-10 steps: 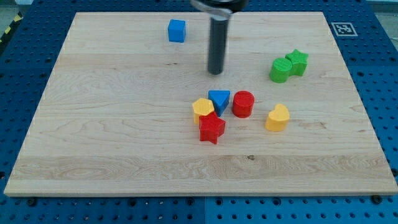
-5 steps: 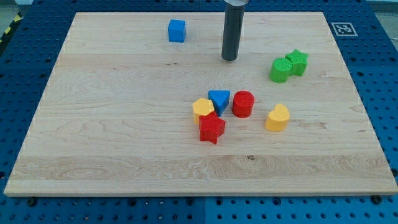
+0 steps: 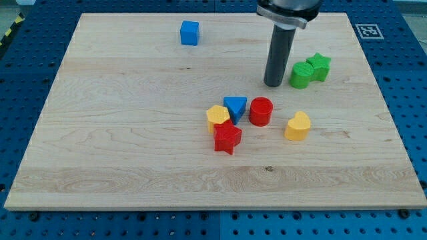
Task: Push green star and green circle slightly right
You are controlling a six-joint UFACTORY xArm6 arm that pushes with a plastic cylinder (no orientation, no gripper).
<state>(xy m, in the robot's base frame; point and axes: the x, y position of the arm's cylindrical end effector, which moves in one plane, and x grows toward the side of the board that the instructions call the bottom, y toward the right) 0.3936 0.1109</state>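
The green circle (image 3: 301, 75) sits at the board's upper right, touching the green star (image 3: 319, 67), which lies just right of it and a little higher. My tip (image 3: 272, 85) stands on the board just left of the green circle, with a small gap between them. The rod rises from the tip to the view's top edge.
A blue cube (image 3: 190, 33) lies at the upper left. Near the middle sit a blue triangle (image 3: 235, 107), a red cylinder (image 3: 261, 111), a yellow block (image 3: 217, 118) and a red star (image 3: 227, 137). Another yellow block (image 3: 297, 126) lies to their right. The wooden board (image 3: 100, 133) rests on a blue pegboard.
My tip moved from the board's upper middle to the right, ending close beside the green circle. No block has moved.
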